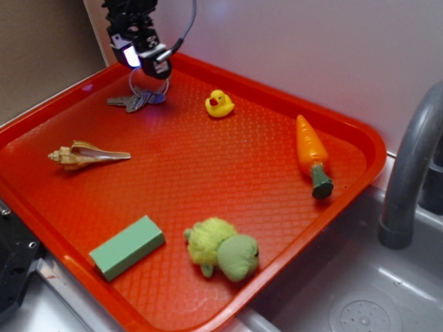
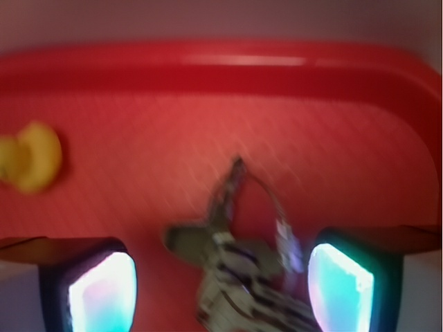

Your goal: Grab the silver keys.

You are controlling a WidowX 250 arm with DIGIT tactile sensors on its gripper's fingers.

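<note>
Several flat keys on a thin ring lie at the tray's eleven o'clock, directly under our end effector. Its fingers stand wide apart, holding nothing. We judge the bunch light, stiff, slippery and floppy; pinching the stacked blades seems safer than the ring.

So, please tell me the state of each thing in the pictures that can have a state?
gripper: open, fingers either side of the keys.
silver keys: lying on the tray, not gripped.
red tray: flat on the counter.
duck: upright.
carrot: lying down.
faucet: no water running.
</note>
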